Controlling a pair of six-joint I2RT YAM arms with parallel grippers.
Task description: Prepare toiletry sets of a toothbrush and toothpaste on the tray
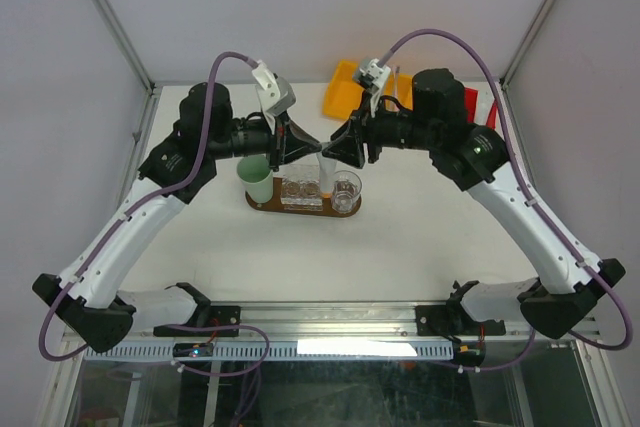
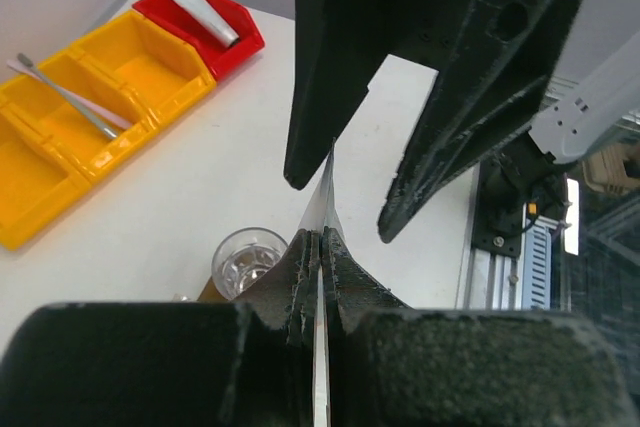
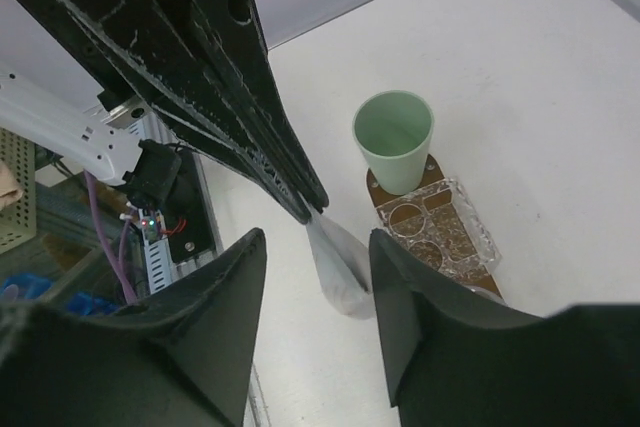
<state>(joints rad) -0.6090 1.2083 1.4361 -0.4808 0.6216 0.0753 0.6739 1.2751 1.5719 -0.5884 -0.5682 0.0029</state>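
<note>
The left gripper (image 2: 318, 247) is closed flat on the crimped end of a small white toothpaste tube (image 3: 335, 265), and the tube's body hangs free beyond the fingertips. The right gripper (image 3: 320, 237) faces it with its jaws about half apart, one on either side of the tube's rounded body. Whether either right finger touches the tube cannot be told. The tube sits close to one of them in the right wrist view. Both grippers meet in the air over the far edge of the wooden tray (image 1: 300, 213), so the held tube is above the tray and not on it.

On the tray stand one mint-green cup (image 3: 393, 137), one clear holder block with round holes (image 3: 445, 227) and one clear glass (image 2: 245, 259). Behind it are one yellow divided bin (image 2: 40, 177) and one red bin (image 2: 235, 37). Two slim toothbrushes (image 2: 75, 99) lie crossed in a compartment of the yellow bin. White tubes (image 2: 200, 9) lie in the red bin, and their number is hard to make out.

From above, the two grippers hide only the crimped end of the held tube. The left wrist view shows it only edge-on. The right wrist view cuts off the near end of the tray.
</note>
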